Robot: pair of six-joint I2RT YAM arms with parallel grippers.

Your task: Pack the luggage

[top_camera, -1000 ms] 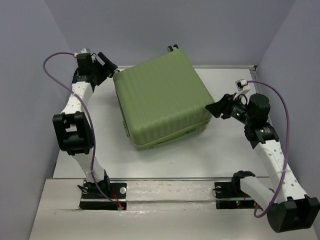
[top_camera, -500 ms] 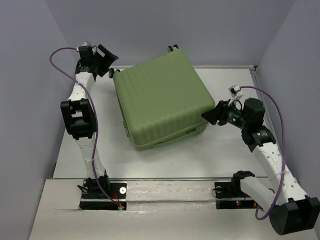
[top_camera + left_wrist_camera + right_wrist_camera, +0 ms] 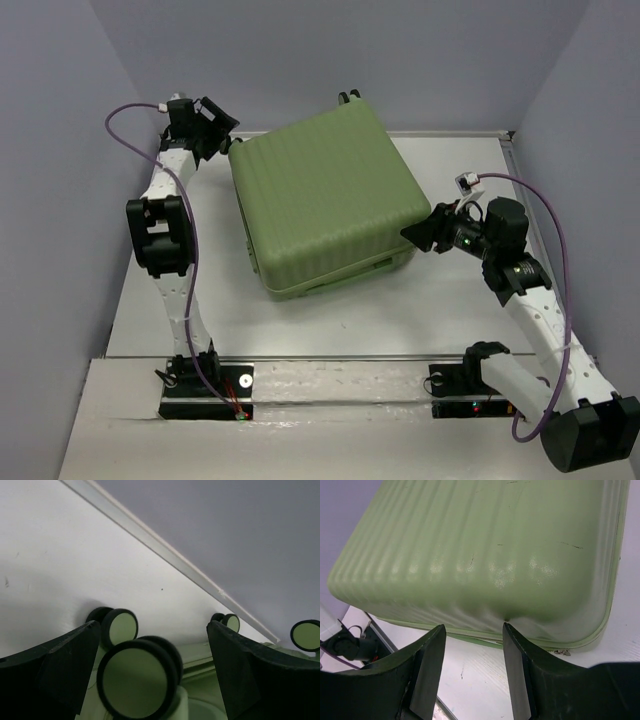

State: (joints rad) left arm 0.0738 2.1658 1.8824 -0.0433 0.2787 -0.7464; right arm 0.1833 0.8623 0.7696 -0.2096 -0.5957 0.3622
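Observation:
The luggage is a large light-green ribbed hard-shell suitcase lying closed in the middle of the table. My left gripper is open at its far-left corner; in the left wrist view its jaws straddle a black-and-green caster wheel without touching it. My right gripper is open at the suitcase's right edge. In the right wrist view one fingertip touches the shell. The lining is hidden.
The white table has a raised rim along its far edge and right edge. Grey walls close in the back and sides. Other caster wheels show by the far rim in the left wrist view. A zipper pull hangs at the seam.
My left gripper has moved right, closer to the suitcase's far-left corner. My right gripper has moved left and down until it meets the suitcase's right edge. The suitcase has stayed put.

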